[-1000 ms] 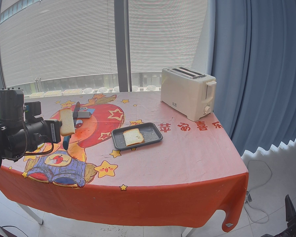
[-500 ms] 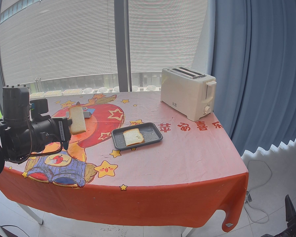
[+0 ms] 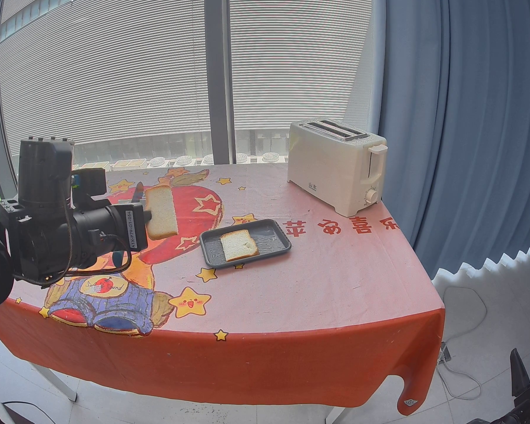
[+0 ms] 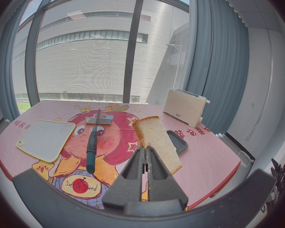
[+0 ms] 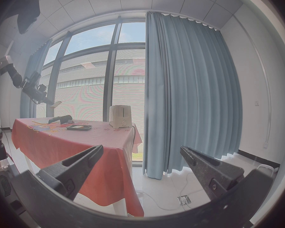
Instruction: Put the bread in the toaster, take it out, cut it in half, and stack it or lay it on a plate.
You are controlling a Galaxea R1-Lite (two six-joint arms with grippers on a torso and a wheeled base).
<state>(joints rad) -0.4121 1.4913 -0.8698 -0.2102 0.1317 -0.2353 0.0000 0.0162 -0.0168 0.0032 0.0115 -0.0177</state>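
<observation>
The pale half-slice of white bread with a tan crust is up in the air above the table. The left gripper pinches its lower edge between fingers pressed tight together. The bread stands almost on edge and leans a little away from the gripper, probably so it can be tipped flat when lowered.

Ahead of that gripper and below it sits the dark grey rectangular plate. Another half-slice of white bread lies flat at the plate's nearer end, with bare tray beside it. By the look of it the cutting is done, and the carried half is meant to be stacked or laid there.

Off to the gripper's side, down on the pink cartoon-print tablecloth, lie the teal-handled knife and the yellow-rimmed grey cutting board. Well beyond the plate stands the cream two-slot toaster. The right gripper hangs low, off the table's side, its fingers spread wide and holding nothing.
</observation>
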